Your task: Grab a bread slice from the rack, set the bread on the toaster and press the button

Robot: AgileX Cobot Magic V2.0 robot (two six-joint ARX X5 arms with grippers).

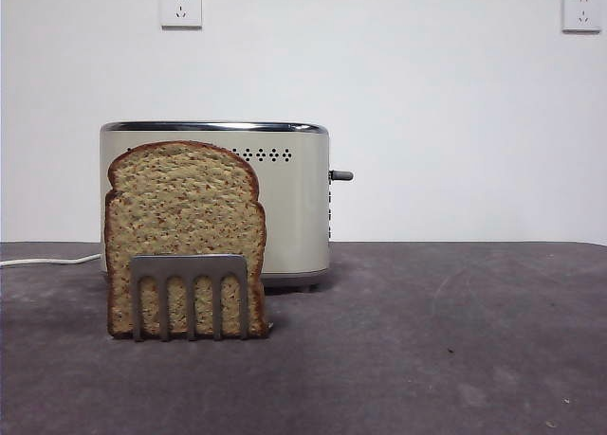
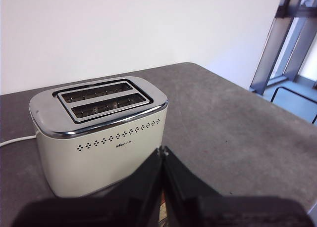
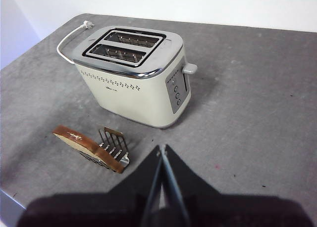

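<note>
A dark grey, matte tabletop point(image 1: 427, 340) meets a plain white wall point(image 1: 427, 103), which carries two white square wall sockets point(image 1: 181, 7) high up, well apart.

Below my fingers lies a grey table point(image 3: 257, 113). The toaster point(image 3: 136, 78) stands on it ahead of both my grippers, its white cord point(image 3: 67, 39) trailing across the surface behind. The rack point(image 3: 111, 148) stands nearer my left fingers, just in front of the toaster.
</note>
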